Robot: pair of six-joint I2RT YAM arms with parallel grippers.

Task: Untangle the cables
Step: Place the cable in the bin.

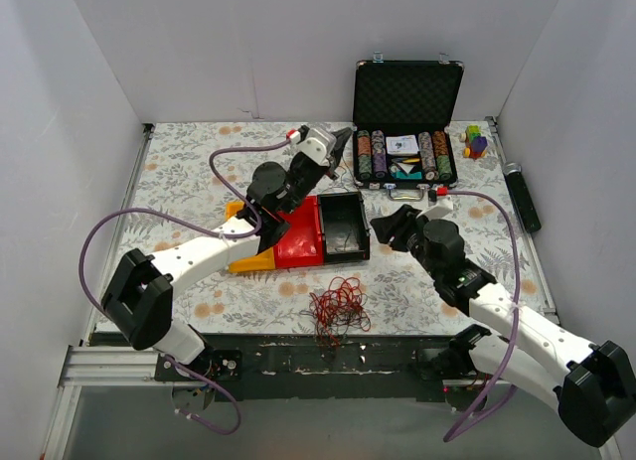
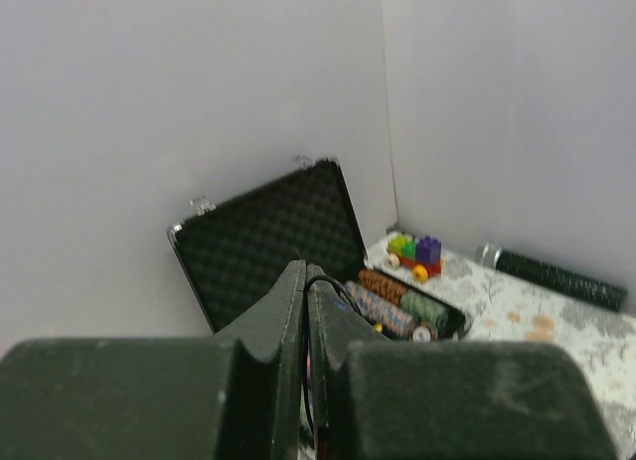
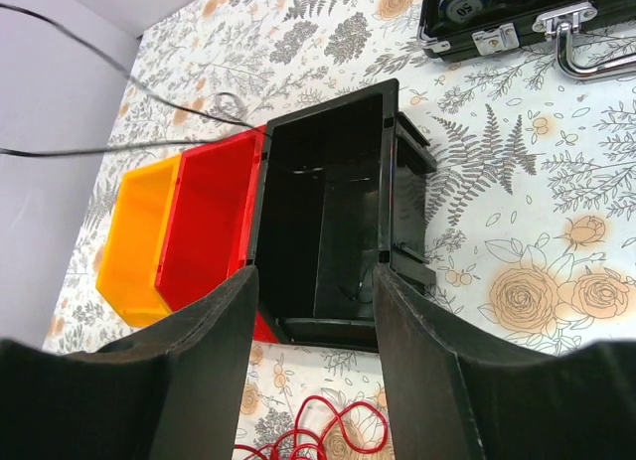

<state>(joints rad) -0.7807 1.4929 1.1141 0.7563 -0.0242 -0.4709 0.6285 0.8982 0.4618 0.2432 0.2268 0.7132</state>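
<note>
Near the front edge of the surface lies the red tangle of cables, close to the black bin. The left tool, raised beside the chip case, is clenched on a black strand; the right tool hangs released just right of that bin.

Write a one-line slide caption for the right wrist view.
Right gripper, open, faces the black bin; red cables lie at the bottom edge, a black cable crosses upper left.
</note>
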